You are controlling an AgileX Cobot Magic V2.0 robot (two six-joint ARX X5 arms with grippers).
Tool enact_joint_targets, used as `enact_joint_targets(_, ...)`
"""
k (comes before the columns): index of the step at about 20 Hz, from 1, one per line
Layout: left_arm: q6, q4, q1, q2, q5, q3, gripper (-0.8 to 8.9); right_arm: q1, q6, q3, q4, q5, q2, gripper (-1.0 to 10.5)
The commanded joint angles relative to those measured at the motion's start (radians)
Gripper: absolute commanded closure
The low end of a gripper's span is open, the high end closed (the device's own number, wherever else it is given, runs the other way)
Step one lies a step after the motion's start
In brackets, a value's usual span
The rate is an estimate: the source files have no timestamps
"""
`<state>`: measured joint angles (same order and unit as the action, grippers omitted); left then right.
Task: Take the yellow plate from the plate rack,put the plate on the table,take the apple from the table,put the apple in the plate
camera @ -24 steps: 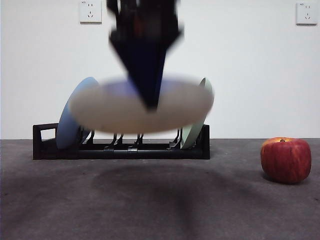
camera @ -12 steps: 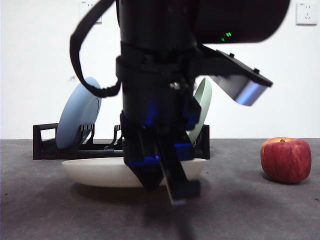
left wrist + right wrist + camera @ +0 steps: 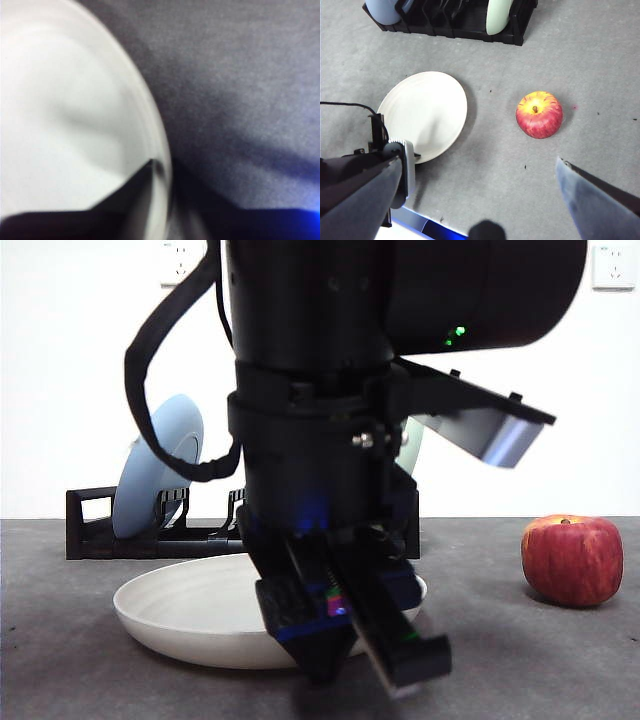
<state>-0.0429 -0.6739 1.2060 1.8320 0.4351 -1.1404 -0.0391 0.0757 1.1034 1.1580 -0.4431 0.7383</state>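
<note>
The yellow plate (image 3: 180,610) lies flat on the table (image 3: 560,670) in front of the plate rack (image 3: 90,530). My left gripper (image 3: 365,665) is low at the plate's near rim, and its jaws are open and stand astride the rim, one over the inside and one outside. The left wrist view shows the plate (image 3: 65,110) and my left gripper (image 3: 167,185), blurred. The apple (image 3: 572,560) stands alone on the table to the right. My right gripper (image 3: 480,200) is open and empty, high above the table, looking down on the plate (image 3: 422,112) and the apple (image 3: 539,115).
The rack (image 3: 470,25) holds a blue plate (image 3: 155,475) at its left end and a pale green plate (image 3: 408,445) at its right end. A white wall with sockets stands behind it.
The left gripper brought the yellow plate down from in front of the rack onto the table. Its jaws, shut on the rim before, now stand apart, and the arm has come nearer.
</note>
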Motion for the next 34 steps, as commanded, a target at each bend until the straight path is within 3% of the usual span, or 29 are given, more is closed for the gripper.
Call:
enact_joint_targets(1, 0.021, -0.014, 0.003, 0.019, -0.053, 0.01, 5.23, -0.001, 0.006, 0.005, -0.003, -0.003, -0.002, 3.5)
enact_joint_targets(7, 0.053, -0.111, 0.002, -0.078, -0.084, -0.063, 5.23, -0.001, 0.006, 0.005, -0.005, -0.003, 0.007, 3.5)
enact_joint_targets(12, 0.105, -0.125, -0.001, -0.349, -0.102, -0.137, 5.23, -0.001, 0.006, 0.005, -0.022, 0.0, 0.08, 3.5)
enact_joint_targets(19, 0.241, -0.111, -0.005, -0.814, -0.085, -0.164, 5.23, -0.01, 0.0, 0.005, -0.139, 0.061, 0.307, 3.5)
enact_joint_targets(26, 0.284, -0.139, -0.005, -1.101, -0.064, -0.164, 5.23, -0.149, -0.002, 0.005, -0.28, 0.237, 0.586, 3.3)
enact_joint_targets(30, 0.302, -0.22, -0.005, -1.132, -0.064, -0.164, 5.23, -0.217, -0.001, 0.005, -0.352, 0.347, 0.725, 2.8)
enact_joint_targets(34, 0.305, -0.256, -0.005, -1.114, -0.064, -0.164, 5.23, -0.224, -0.005, 0.005, -0.392, 0.368, 0.83, 2.8)
